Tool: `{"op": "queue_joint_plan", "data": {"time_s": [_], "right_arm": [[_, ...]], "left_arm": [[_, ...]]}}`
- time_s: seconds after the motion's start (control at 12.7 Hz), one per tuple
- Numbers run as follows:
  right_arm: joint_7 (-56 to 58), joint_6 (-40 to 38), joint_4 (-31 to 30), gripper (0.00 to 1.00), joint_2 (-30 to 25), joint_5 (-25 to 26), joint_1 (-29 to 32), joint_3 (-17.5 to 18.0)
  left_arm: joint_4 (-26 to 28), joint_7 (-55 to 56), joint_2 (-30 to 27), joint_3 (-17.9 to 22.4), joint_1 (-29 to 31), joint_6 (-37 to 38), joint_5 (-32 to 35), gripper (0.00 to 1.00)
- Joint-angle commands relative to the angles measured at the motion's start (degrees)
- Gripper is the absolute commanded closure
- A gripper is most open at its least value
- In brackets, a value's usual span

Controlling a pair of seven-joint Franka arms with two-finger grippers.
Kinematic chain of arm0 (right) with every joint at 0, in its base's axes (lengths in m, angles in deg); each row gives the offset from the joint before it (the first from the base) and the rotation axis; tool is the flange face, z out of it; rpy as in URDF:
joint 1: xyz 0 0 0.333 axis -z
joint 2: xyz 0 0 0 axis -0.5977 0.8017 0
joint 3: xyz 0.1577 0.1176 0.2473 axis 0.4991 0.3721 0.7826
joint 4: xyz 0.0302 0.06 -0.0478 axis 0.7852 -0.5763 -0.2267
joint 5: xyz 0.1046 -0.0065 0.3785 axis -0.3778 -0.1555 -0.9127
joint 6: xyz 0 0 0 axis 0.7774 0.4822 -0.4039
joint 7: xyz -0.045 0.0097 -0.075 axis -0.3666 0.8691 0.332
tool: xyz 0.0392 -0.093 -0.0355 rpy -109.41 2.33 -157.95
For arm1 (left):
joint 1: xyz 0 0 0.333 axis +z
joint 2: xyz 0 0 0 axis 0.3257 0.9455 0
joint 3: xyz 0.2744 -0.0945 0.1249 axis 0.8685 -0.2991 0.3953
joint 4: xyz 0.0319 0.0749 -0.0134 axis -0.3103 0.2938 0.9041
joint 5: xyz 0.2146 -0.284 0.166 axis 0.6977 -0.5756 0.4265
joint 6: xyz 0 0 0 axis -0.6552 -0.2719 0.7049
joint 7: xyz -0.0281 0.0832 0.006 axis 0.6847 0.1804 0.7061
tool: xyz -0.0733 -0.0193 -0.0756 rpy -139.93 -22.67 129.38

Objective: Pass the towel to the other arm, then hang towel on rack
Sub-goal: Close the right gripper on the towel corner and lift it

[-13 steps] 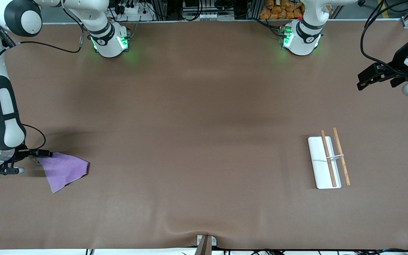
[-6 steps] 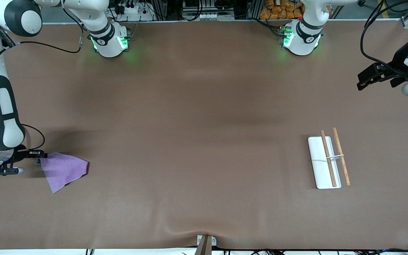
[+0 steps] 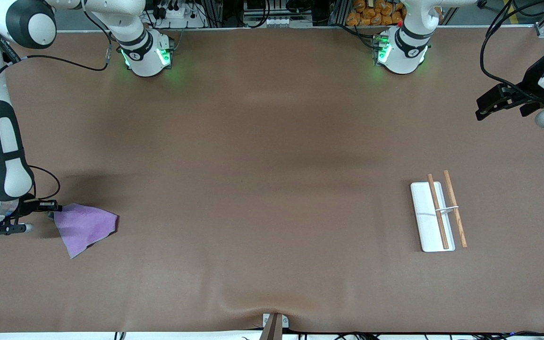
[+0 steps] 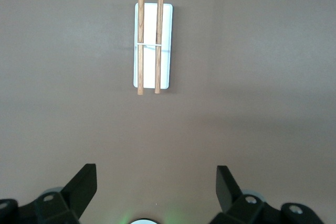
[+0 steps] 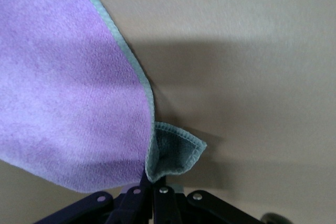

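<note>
The right gripper [image 3: 51, 206] is pinching one corner of the purple towel [image 3: 85, 225] lying by the table's [image 3: 262, 141] right-arm edge, a thin hold risking slipping on lifting, while the left gripper [image 3: 487, 105] is waiting spread wide, well apart from the rack [image 3: 435, 216].
</note>
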State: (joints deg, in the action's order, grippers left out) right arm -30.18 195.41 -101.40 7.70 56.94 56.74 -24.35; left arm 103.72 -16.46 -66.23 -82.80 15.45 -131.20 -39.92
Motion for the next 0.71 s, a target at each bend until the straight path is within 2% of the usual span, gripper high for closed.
{"op": "queue_joint_plan", "data": {"time_s": [0.0, 0.39, 0.63], "right_arm": [[3.6, -0.5, 1.0, 1.0, -2.2, -0.9, -0.4, 0.4], [16.7, -1.0, 1.0, 1.0, -9.5, -0.9, -2.5, 0.5], [25.6, -3.1, 1.0, 1.0, -13.0, -1.0, -2.0, 5.1]], "left_arm": [[-0.3, -0.3, -0.1, -0.2, -0.2, 0.7, 1.1, 0.0], [-0.2, -0.2, -0.1, -0.2, -0.2, 0.7, 1.1, 0.0], [-0.1, -0.4, -0.1, -0.2, 0.0, 0.7, 1.1, 0.0]]}}
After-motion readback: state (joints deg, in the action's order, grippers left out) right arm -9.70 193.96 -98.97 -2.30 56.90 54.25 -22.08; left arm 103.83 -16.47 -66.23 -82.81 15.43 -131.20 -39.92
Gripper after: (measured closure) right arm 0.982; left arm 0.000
